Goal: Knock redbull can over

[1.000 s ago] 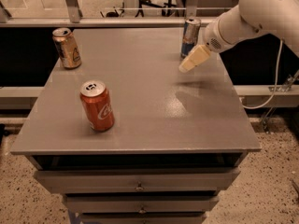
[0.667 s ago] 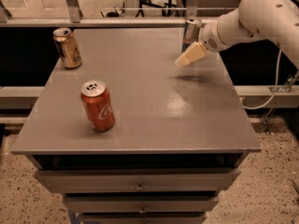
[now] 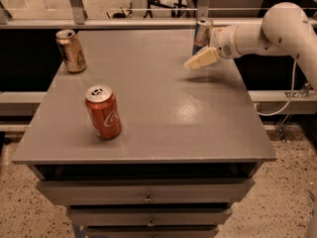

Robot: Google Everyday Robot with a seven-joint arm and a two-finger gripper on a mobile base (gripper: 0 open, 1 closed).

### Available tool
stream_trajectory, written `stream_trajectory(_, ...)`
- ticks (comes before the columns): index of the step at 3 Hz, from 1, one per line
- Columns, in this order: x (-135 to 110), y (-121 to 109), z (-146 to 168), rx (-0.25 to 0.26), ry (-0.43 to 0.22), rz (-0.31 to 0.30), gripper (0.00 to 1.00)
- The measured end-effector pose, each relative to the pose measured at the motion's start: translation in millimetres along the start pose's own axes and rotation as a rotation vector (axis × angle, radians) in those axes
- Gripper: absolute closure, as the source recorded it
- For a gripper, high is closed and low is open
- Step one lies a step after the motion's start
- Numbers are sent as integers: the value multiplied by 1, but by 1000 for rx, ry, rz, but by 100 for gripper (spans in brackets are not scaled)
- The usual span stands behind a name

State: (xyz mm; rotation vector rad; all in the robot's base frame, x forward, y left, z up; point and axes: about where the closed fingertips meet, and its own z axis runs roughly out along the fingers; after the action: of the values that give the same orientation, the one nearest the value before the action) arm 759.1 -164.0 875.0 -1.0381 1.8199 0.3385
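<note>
- Gripper (image 3: pixel 200 59), fingers open, has drawn back toward the redbull can (image 3: pixel 202 29), which stays upright at the tabletop's (image 3: pixel 163 118) far right edge.
- Can's lower part hidden behind the gripper.

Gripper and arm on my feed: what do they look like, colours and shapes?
The gripper, at the far right of the table beside the redbull can, is cream and tapered. The arm is white, with rounded tubular segments and a bulbous elbow. A pale cable hangs beneath it.
</note>
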Motion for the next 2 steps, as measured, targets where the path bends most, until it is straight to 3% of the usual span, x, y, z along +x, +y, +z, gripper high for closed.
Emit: stream_trajectory(2,6,0,8,-138,-176,24,0)
